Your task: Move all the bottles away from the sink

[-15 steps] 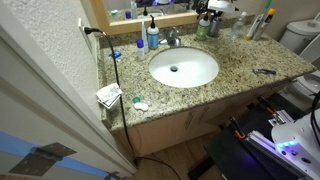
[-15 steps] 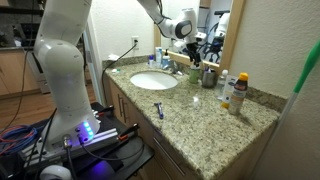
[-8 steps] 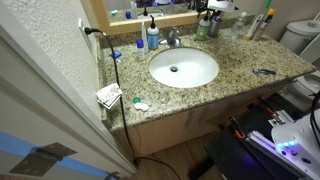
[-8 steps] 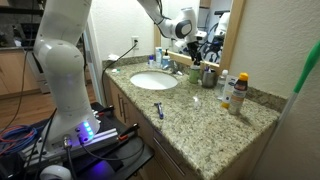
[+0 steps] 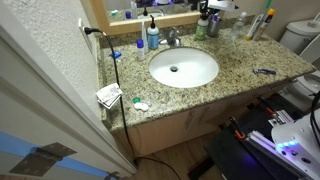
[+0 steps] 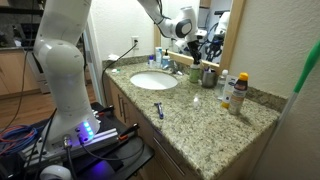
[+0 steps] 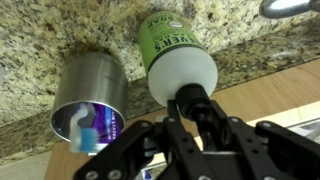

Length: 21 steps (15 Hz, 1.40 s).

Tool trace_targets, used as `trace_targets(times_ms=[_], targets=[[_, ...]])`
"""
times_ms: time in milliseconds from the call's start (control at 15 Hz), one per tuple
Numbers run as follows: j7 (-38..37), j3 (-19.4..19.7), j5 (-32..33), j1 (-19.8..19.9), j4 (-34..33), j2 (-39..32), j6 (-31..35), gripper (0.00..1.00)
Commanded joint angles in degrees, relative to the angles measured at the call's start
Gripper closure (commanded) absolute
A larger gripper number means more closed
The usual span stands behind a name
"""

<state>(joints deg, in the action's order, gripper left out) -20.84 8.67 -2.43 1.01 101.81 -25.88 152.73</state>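
In the wrist view a green bottle (image 7: 175,45) with a white shoulder and black pump top stands on the granite counter. My gripper (image 7: 190,108) has come down over it, and its fingers press on the black top from both sides. In both exterior views the gripper (image 5: 207,10) (image 6: 196,50) hangs behind the sink (image 5: 184,67) (image 6: 153,81), by the faucet, over the green bottle (image 5: 202,28) (image 6: 196,71). A blue bottle (image 5: 153,38) (image 6: 162,57) stands on the faucet's other side. More bottles (image 5: 258,24) (image 6: 238,92) stand at the counter's far end.
A steel cup (image 7: 90,95) (image 6: 209,76) with a toothbrush stands close beside the green bottle. The faucet (image 5: 172,38) and mirror ledge are right behind. A razor (image 5: 264,71) (image 6: 159,109) lies on the counter, and folded paper (image 5: 108,95) sits near the edge.
The jaws have closed in from wide open onto the green bottle's black top. The arm has hardly moved, and the bottles stand where they were.
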Motion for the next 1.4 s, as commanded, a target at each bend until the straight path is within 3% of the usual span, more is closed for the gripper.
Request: trace_targets(times_ms=[0,67,133,533,867,1133,1333], targets=[[-0.93,0.92,1.26,-0.95,0.62,1.05,-1.14,0.85],[-1.14,1.09,1.6,-1.1,0.69,1.23,-1.32,0.61],[-1.18,1.23,2.01,-1.2,0.65,1.28,-1.68,0.92],[-0.56,0.16,0.52,-0.35,0.28,3.22,-4.69,0.93],[2.17,-1.33,-2.13,1.06,0.72,9.98,-12.22,0.93],[12.25,-2.47,-4.96,3.26,4.84,20.31,-22.49,0.93],[22.43,-1.21,-5.54,4.82,9.78,29.14,-28.92,0.93]])
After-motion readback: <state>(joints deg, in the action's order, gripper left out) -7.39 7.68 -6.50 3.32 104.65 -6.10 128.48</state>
